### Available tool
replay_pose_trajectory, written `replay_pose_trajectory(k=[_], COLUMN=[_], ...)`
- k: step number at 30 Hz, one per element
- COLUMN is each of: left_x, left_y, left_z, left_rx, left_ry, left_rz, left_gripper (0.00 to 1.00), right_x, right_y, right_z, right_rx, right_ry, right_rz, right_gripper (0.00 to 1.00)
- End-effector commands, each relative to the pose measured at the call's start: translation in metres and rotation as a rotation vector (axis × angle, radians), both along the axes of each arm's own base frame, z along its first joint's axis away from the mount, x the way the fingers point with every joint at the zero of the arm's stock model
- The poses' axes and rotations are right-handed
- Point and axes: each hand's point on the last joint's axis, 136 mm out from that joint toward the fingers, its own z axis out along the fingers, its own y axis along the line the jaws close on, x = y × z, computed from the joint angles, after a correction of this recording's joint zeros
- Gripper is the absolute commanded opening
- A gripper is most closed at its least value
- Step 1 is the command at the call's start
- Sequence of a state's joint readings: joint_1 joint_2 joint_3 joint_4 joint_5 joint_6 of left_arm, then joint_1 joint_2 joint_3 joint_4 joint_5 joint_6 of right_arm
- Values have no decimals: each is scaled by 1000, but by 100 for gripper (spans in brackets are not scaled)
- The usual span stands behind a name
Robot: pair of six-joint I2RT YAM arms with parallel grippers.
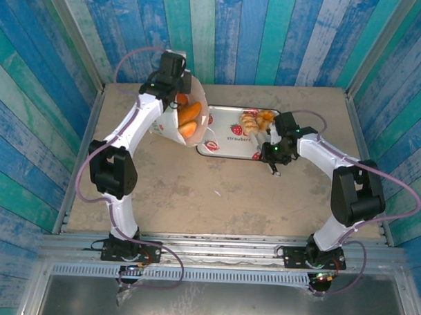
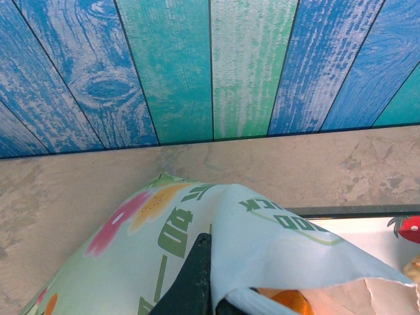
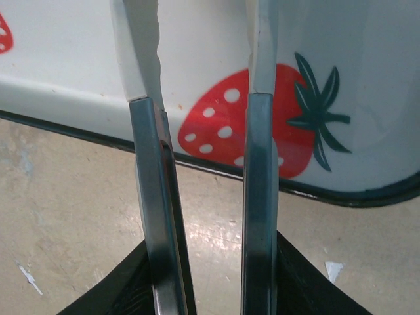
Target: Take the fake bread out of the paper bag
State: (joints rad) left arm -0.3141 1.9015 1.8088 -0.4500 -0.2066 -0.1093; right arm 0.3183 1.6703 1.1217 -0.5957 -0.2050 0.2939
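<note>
L claw [image 2: 200,283] clenched on bag [image 2: 269,239] left of tray [image 1: 222,118]; R claw [image 3: 200,72] released over tray edge. Risk: bag slips/tears, bread [image 1: 190,114] dumps off tray.

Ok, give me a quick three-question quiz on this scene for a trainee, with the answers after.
1. What is between the right fingers?
2. True or false: the tray already holds some bread.
3. The paper bag is pinched by: A the left fingers, B the right fingers, C neither.
Key: 1 nothing; 2 true; 3 A.
</note>
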Motion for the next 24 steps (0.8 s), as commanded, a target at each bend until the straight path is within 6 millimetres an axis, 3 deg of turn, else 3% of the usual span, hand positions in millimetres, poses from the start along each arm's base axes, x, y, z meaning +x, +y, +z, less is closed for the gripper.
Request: replay_pose_trajectory(k=[1, 11, 18, 24], left_x=[-7, -10, -10, -10], left_y=[2, 1, 2, 1], left_z=[12, 9, 8, 3], left_rx=[-19, -16, -2, 1], left_ry=[-9, -2, 0, 10], left_rz=[2, -6, -13, -14], left_gripper=[0, 0, 0, 0], right_x=[-7, -15, -32, -41], right_y=[-10, -11, -7, 15], right_z=[-3, 3, 37, 83], right_rx=[-41, -49, 0, 145], right_ry=[26, 56, 63, 50], right_rz=[-4, 18, 32, 66], right_gripper=[41, 40, 40, 40])
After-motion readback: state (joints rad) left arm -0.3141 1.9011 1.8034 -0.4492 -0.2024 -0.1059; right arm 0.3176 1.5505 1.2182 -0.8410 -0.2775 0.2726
